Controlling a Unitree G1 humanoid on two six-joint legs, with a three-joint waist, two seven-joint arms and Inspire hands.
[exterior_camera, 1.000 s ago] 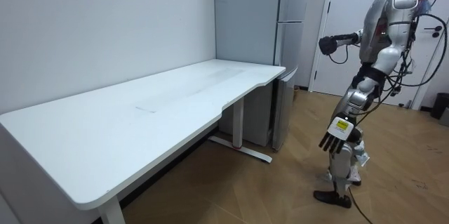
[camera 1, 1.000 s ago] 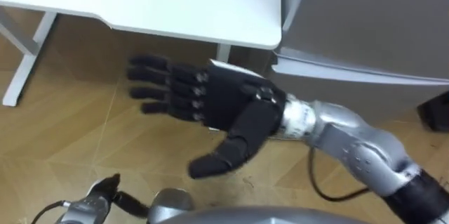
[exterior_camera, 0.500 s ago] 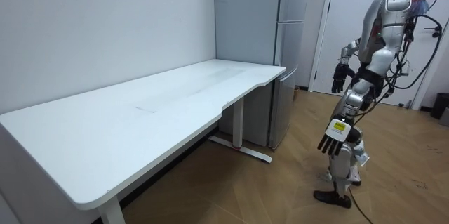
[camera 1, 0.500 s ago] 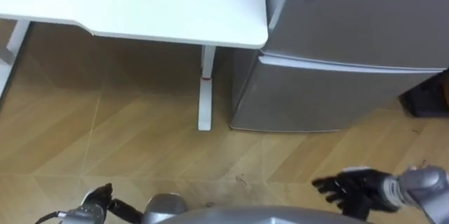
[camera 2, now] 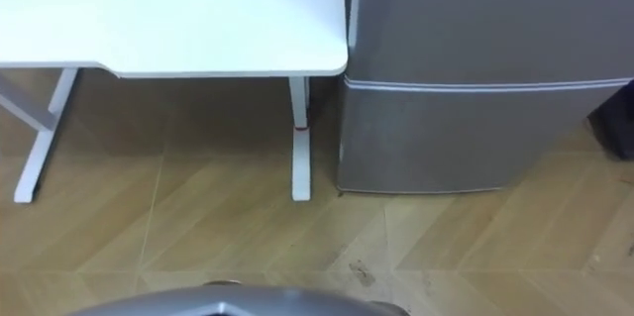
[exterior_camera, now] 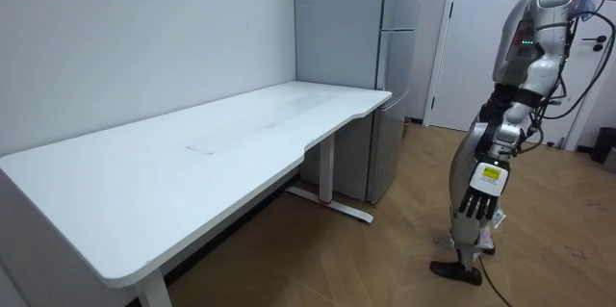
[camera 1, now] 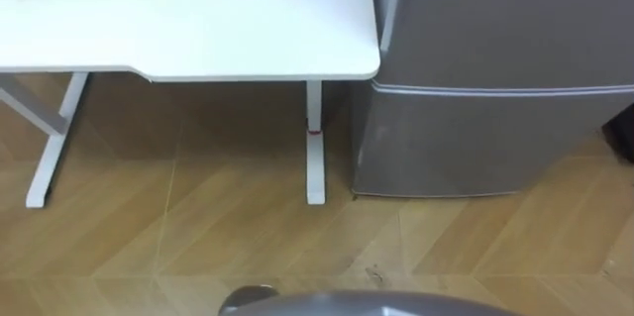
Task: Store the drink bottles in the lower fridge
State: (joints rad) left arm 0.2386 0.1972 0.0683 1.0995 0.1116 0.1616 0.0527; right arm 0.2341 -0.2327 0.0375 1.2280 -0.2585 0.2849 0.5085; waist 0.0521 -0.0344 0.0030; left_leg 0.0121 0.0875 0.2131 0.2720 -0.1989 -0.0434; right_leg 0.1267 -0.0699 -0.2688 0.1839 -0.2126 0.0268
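Note:
The grey fridge [camera 1: 485, 58] stands straight ahead of me at the right, and its lower door [camera 1: 475, 143] is closed against the upper one. In the room view I stand on the wood floor a step or so from the fridge [exterior_camera: 390, 105], facing it and the table. My left hand [exterior_camera: 481, 191] hangs at my side with straight fingers and holds nothing.
A long white table [camera 1: 198, 19] adjoins the fridge on the left, its end leg [camera 1: 315, 143] close to the fridge's corner. A dark object [camera 1: 622, 130] sits on the floor at the far right. A white door [exterior_camera: 472, 38] is beyond the fridge.
My right arm, stretched out in front with an open hand a second ago, has dropped down and out of the eye view. The head camera has shifted and my left hand swung slightly.

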